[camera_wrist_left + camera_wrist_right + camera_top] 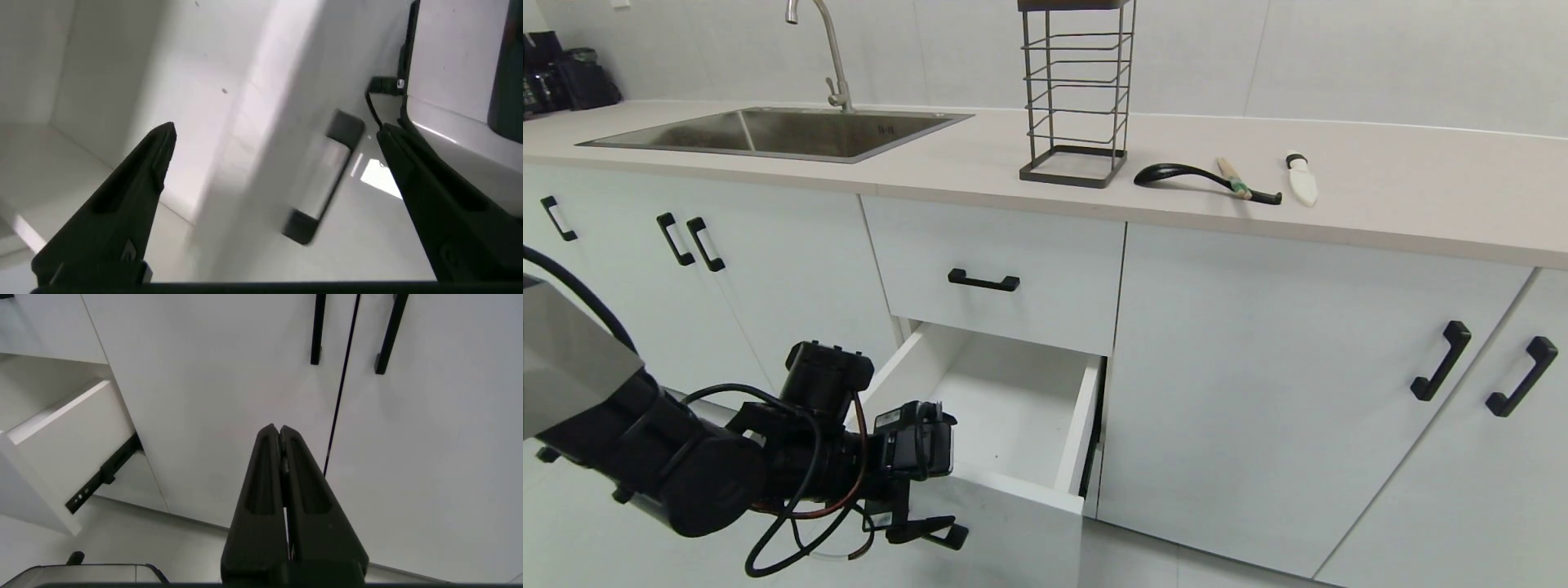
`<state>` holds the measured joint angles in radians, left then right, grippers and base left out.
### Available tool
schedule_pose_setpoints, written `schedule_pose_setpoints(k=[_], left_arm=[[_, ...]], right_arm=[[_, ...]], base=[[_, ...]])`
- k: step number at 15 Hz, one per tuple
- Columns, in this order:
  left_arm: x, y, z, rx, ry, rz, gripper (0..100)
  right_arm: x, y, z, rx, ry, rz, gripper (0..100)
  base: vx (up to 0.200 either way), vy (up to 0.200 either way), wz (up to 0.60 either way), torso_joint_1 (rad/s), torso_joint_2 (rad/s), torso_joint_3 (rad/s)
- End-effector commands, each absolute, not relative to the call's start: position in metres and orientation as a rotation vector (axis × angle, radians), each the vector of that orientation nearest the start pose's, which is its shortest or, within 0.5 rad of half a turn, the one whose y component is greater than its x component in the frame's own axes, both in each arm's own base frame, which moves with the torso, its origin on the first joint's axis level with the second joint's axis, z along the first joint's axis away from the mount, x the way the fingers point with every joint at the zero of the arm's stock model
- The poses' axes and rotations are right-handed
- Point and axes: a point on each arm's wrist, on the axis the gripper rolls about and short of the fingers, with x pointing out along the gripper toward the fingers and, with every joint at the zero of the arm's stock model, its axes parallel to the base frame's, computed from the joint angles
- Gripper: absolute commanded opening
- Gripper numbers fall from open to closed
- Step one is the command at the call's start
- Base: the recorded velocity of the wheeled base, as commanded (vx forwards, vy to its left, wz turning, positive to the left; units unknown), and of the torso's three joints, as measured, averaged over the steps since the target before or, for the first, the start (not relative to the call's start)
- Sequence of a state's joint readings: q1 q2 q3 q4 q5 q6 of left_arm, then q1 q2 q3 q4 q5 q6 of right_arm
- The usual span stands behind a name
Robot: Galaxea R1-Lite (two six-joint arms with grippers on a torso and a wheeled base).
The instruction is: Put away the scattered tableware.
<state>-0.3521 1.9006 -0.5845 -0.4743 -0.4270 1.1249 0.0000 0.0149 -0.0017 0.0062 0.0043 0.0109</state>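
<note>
White kitchen cupboards (1258,392) ran under a long pale counter (1405,220). A steel sink (792,135) sat in the counter at the robot's left. Below the counter, one white drawer (1080,425) was pulled open. A tall black wire rack (1066,175) stood on the counter.

The left gripper (276,135) was low, by the front of the open drawer. Its fingers were wide apart, and the drawer's black handle (323,184) showed between them. The right gripper (282,437) faced the closed cupboard doors, with its fingers pressed together.

Right of the rack lay a black spoon (1176,173). A wooden stick (1230,179) crossed its handle. A white knife (1303,184) lay near them.
</note>
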Motion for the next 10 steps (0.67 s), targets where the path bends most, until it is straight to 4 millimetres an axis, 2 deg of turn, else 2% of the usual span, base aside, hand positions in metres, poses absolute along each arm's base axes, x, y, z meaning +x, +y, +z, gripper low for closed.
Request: schedule_pose_setpoints(k=[1, 10], left_arm=[[0.2573, -0.1051, 0.0663, 0.973, 0.327, -1.118, 100], [0.2552, -0.1026, 0.0694, 0.967, 0.322, -1.107, 100]], right_arm=[[-0.0218, 0.0001, 0.0756, 0.011, 0.02, 0.004, 0], [-0.0218, 0.0001, 0.0756, 0.011, 0.02, 0.004, 0]], base=[[0.0, 0.0, 0.0, 0.0, 0.0, 0.0], [0.0, 0.0, 0.0, 0.0, 0.0, 0.0]])
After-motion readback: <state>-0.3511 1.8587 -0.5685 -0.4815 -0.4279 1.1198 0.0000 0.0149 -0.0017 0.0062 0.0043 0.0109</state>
